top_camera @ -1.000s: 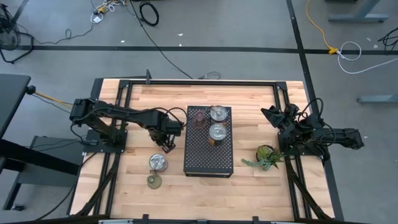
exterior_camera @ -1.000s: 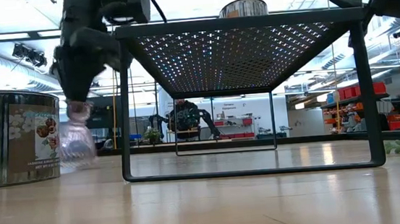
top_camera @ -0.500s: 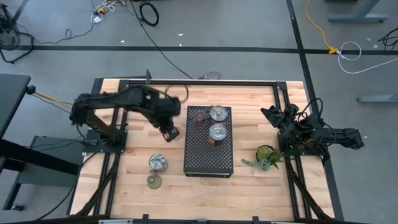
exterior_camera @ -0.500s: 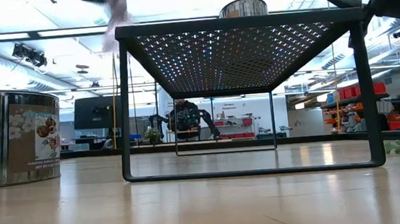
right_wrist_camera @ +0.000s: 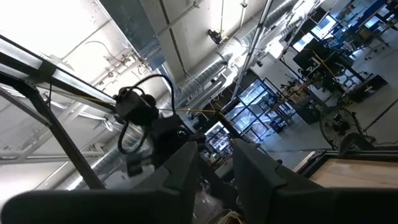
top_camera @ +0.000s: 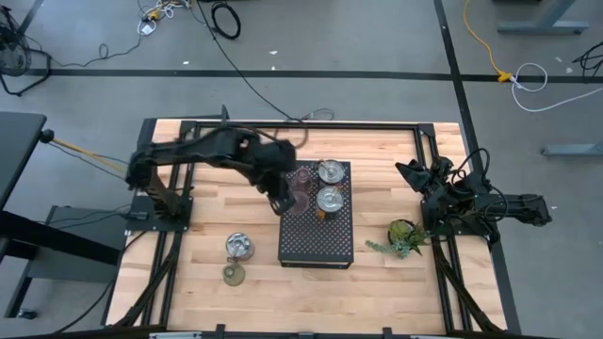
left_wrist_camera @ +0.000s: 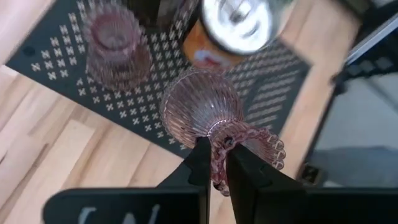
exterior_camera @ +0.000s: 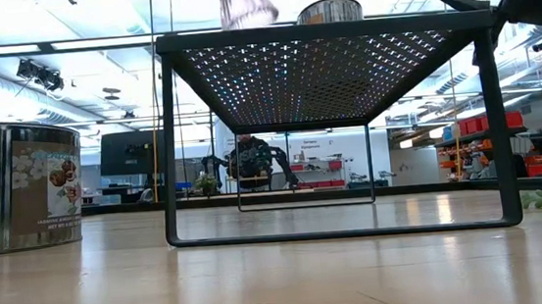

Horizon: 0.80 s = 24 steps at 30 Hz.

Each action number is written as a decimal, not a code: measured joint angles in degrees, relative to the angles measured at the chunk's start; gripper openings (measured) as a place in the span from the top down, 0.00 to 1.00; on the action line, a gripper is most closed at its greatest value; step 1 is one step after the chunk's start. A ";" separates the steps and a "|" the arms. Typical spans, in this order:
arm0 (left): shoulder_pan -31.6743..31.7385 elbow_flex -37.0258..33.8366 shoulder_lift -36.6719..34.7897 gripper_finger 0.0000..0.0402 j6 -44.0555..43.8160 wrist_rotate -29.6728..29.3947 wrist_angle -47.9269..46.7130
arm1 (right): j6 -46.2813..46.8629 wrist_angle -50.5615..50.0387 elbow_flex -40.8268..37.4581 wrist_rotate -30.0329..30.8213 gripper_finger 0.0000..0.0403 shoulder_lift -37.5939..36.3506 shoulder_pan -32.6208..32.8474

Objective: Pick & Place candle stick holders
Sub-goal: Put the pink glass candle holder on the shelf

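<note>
My left gripper [top_camera: 285,201] is shut on a pinkish-red ribbed glass holder [left_wrist_camera: 202,107] over the left edge of the black perforated stand [top_camera: 316,240]. In the low view the holder [exterior_camera: 243,4] hangs just above the stand's top. On the stand stand a second pinkish holder [top_camera: 301,179] and two cans with silvery lids [top_camera: 330,172] [top_camera: 329,199]. A third can with a silvery lid [top_camera: 239,247] and an olive-green holder [top_camera: 233,274] stand on the table at the near left. My right gripper [top_camera: 415,175] is open and empty at the right. My left gripper pinches the holder's beaded rim [left_wrist_camera: 219,163] between its two fingers [left_wrist_camera: 200,158]. The fingers come from above, slanting toward the table's right. The holder is tilted below the fingers, its ribbed body pointing away from them, lifted clear of table and stand.
A small green potted plant [top_camera: 405,235] stands on the table right of the stand, near my right arm. Bare wood lies left of the stand and along the near edge. The near half of the stand's top is bare.
My left gripper, shut on the pinkish holder, has risen from the table left of the stand and gone toward the table's right edge, over the stand's left edge. The holder has been lifted from table level to above the stand's top.
</note>
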 joint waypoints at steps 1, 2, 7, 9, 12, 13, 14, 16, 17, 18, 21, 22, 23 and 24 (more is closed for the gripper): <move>0.08 0.00 1.14 0.93 0.88 -0.01 -0.72 | 0.00 0.00 0.00 0.00 0.75 0.00 -0.02; 0.28 -0.01 2.04 0.93 1.55 0.19 -1.61 | 0.02 0.00 0.00 0.00 0.75 -0.02 0.00; 1.13 0.04 4.15 0.93 2.90 0.45 -1.44 | 0.05 0.00 0.00 -0.02 0.75 0.00 -0.01; 1.49 0.02 4.91 0.93 3.02 0.82 -1.16 | 0.04 0.00 0.00 -0.02 0.75 0.00 0.00; 1.68 0.02 5.96 0.93 3.51 1.32 -0.74 | 0.04 0.00 0.00 -0.02 0.75 -0.02 0.00; 1.68 0.02 6.33 0.93 4.08 1.35 -0.80 | 0.04 0.00 0.00 -0.02 0.75 0.00 0.00; 1.68 0.02 6.87 0.93 4.66 1.37 -0.66 | 0.04 0.00 0.00 -0.02 0.75 -0.01 0.00; 1.68 0.02 7.97 0.93 5.48 1.44 -0.67 | 0.02 -0.07 0.00 -0.02 0.75 0.00 -0.02; 1.68 0.02 8.28 0.93 5.56 1.44 -0.57 | 0.02 -0.11 0.00 -0.02 0.75 0.00 0.00; 1.74 0.02 8.55 0.93 5.57 1.41 -0.44 | 0.02 -0.11 0.00 -0.02 0.75 0.00 0.00; 2.11 0.02 8.91 0.93 5.59 1.20 0.02 | -0.10 -0.20 0.00 -0.02 0.75 0.00 0.00; 2.24 0.02 8.95 0.93 5.59 0.96 0.19 | -0.13 -0.17 0.00 -0.02 0.75 0.00 0.00; 2.40 0.02 8.95 0.93 5.61 0.80 0.43 | -0.13 -0.19 0.00 -0.02 0.75 0.00 -0.01; 2.62 0.02 8.95 0.93 5.62 0.81 0.73 | -0.13 -0.28 0.00 -0.02 0.75 0.00 -0.01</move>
